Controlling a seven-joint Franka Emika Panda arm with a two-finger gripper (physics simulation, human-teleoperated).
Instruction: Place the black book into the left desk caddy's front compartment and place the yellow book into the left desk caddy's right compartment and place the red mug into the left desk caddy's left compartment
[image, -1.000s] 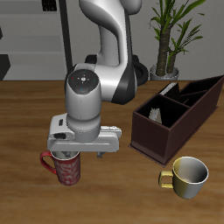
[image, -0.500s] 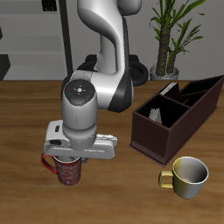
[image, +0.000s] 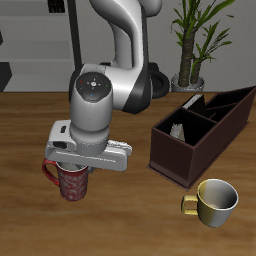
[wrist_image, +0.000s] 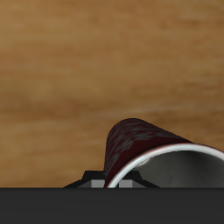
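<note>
The red mug (image: 71, 182) hangs just under the end effector (image: 75, 168), well apart from the left desk caddy (image: 200, 135) and seemingly lifted a little off the surface (image: 130, 215). It could slip out and fall, I think, if the hold on its rim is thin. The end effector looks clamped on the mug's rim. A pale-yellow mug (image: 214, 201) sits near the caddy.

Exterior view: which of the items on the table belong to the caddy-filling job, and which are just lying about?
Job: red mug under the gripper; left desk caddy, with what look like the books already inside.
Lying about: pale-yellow mug; potted plant behind the table.
</note>
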